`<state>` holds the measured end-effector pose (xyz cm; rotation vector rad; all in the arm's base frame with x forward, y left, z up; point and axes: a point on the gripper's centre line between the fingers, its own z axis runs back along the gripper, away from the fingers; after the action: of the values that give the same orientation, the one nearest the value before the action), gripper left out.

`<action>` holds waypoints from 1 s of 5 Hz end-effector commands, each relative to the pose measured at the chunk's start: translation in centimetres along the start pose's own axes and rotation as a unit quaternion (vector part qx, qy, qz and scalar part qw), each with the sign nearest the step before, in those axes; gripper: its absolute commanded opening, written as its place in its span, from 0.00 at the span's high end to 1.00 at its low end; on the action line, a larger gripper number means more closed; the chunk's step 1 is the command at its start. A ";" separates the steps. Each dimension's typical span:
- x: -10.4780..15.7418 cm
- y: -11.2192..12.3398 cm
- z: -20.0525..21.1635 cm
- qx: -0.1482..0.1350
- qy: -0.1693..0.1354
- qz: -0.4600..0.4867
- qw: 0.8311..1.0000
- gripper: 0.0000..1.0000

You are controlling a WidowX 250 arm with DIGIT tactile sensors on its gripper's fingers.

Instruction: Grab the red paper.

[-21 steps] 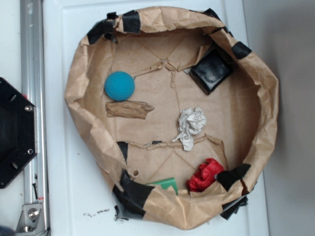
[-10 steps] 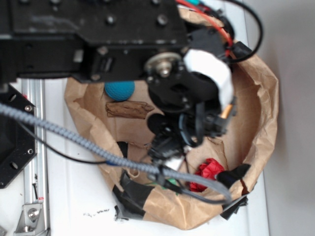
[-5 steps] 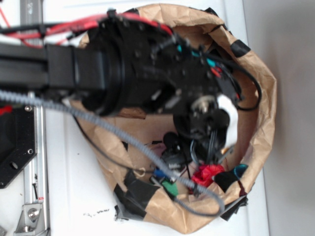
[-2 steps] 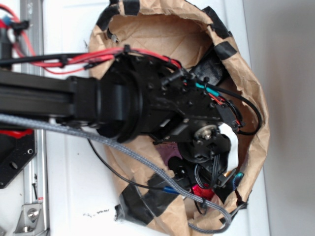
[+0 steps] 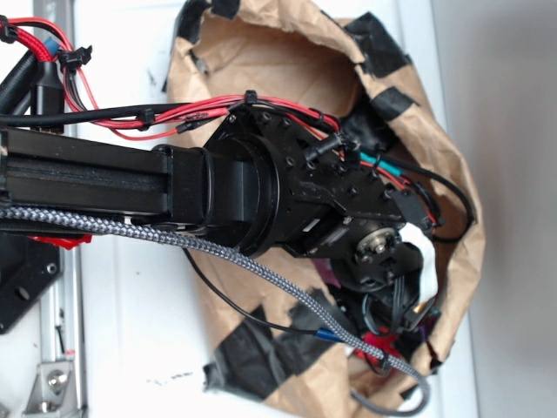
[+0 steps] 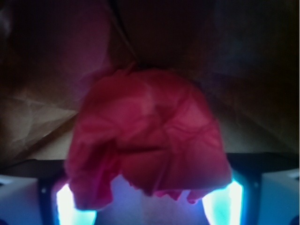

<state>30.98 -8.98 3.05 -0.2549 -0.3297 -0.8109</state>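
The red paper (image 6: 145, 140) fills the middle of the wrist view as a wrinkled wad lying on the brown paper floor. My gripper (image 6: 147, 206) is open, and its two glowing fingers (image 6: 72, 208) stand at either side of the wad's near edge. From the exterior view only a small patch of the red paper (image 5: 376, 341) shows, below the black wrist. The gripper (image 5: 392, 326) is low inside the bag's near right corner and mostly hidden by the arm and cables.
The crumpled brown paper bag (image 5: 261, 61) with black tape patches (image 5: 252, 348) surrounds the gripper, its wall (image 5: 457, 261) close on the right. The arm covers most of the bag's inside. A metal rail (image 5: 61, 348) runs along the left edge.
The arm swung in over the bag and came down at the red paper. In the last half second it moved further toward the near right corner, and the bag was pushed out of shape.
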 end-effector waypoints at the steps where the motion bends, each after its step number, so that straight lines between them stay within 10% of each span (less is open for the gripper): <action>1: -0.2 -0.6 2.8 0.019 0.000 0.015 1.000 1.00; 4: -3.2 1.6 10.8 0.043 -0.065 0.072 0.994 1.00; 5: -1.6 0.4 9.8 0.013 -0.078 0.007 0.997 0.00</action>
<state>28.17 -3.21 9.44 -0.3095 -0.4420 -0.7419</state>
